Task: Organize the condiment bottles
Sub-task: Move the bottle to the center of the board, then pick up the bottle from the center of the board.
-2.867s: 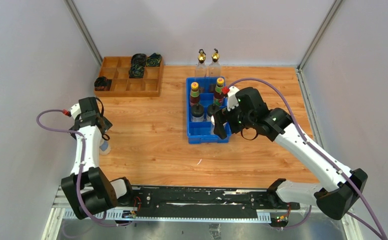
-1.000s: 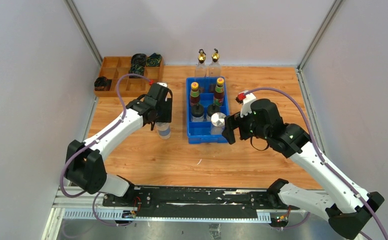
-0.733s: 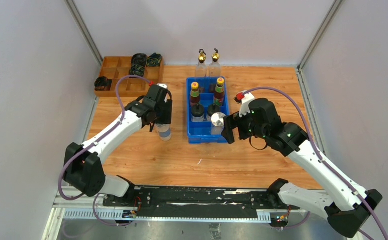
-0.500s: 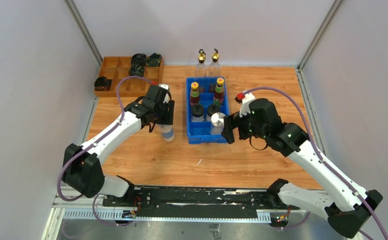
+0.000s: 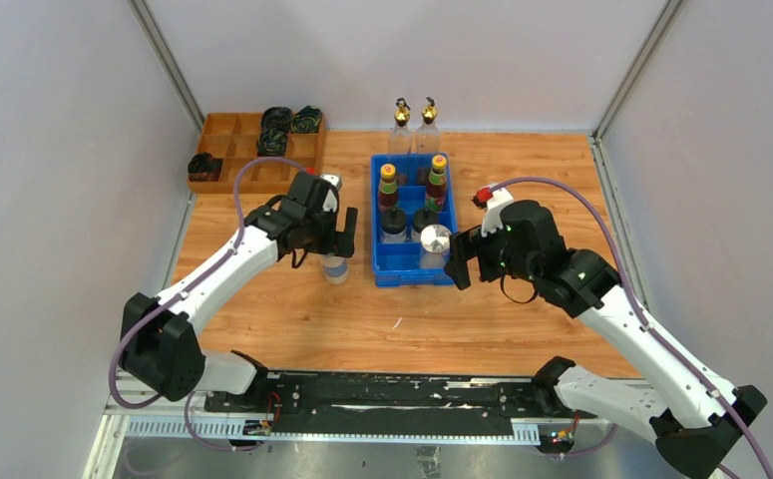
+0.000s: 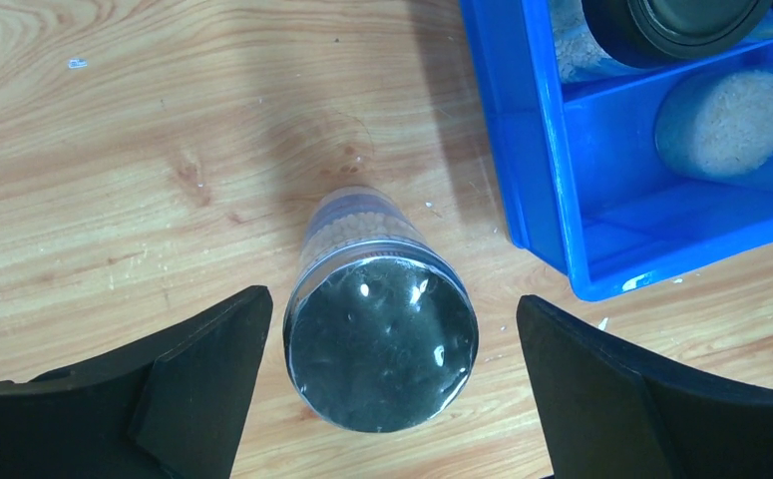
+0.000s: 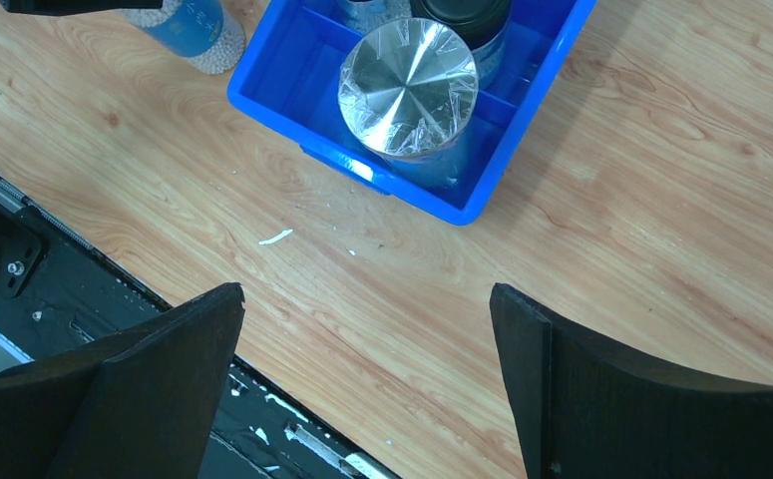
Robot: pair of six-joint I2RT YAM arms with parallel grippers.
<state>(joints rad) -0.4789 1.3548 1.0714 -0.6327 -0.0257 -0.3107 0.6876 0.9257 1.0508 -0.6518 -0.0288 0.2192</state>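
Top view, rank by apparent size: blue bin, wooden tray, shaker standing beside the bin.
Largest, tied: blue bin and wooden tray. Their footprints look similar, and the tray sits farther back, so I won't rank them.
Smallest by far: shaker.

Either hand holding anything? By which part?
Nothing held. Left hand open around the silver-lidded shaker, gaps on both sides of its lid; right hand open, empty.
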